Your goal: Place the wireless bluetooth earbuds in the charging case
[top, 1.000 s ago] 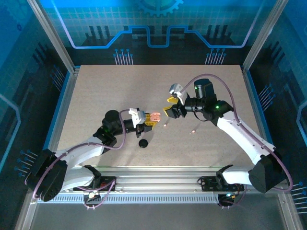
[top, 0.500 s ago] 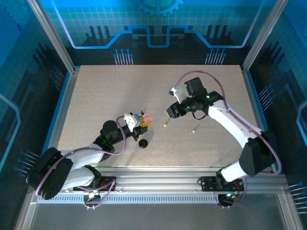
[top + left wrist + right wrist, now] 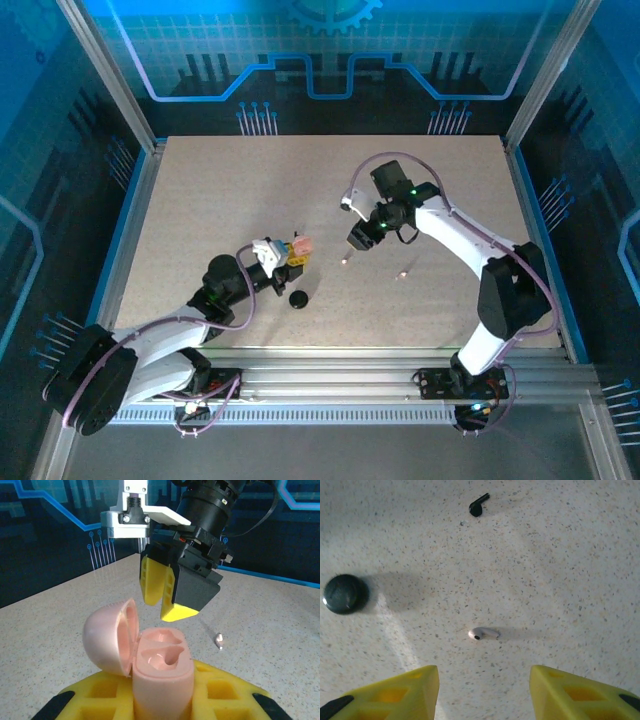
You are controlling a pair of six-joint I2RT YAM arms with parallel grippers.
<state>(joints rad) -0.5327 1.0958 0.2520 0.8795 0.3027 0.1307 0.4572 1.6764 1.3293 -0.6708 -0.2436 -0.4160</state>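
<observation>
While the left gripper (image 3: 293, 254) was clenched on the pink case (image 3: 160, 665), lid swung open and both sockets empty and facing up, the right gripper (image 3: 485, 680) hung over the white bud (image 3: 484, 633) with its yellow fingers (image 3: 405, 690) released and nothing between them. That bud lay flat on the table (image 3: 200, 190), roughly centred between the fingers in the right wrist view, its long side running across the gap. It sat near the case, apart from it. A black bud (image 3: 478, 505) lay further off and a black case (image 3: 343, 594) off to the side, both untouched. A second pale bud (image 3: 401, 273) lay well apart on the right.

Step in hand, as I judged it: picking the white bud. To do it well, drop straight down and keep the bud centred. Consider turning the wrist so the pads close on the bud's narrow sides, since end-on it looked likely to roll or squirt out. Close slowly; the bud is tiny and smooth. Fingertips should reach the table lightly, without pressing hard. The left gripper should hold the case steady, opening up, so the bud can go stem-first into a matching socket.
</observation>
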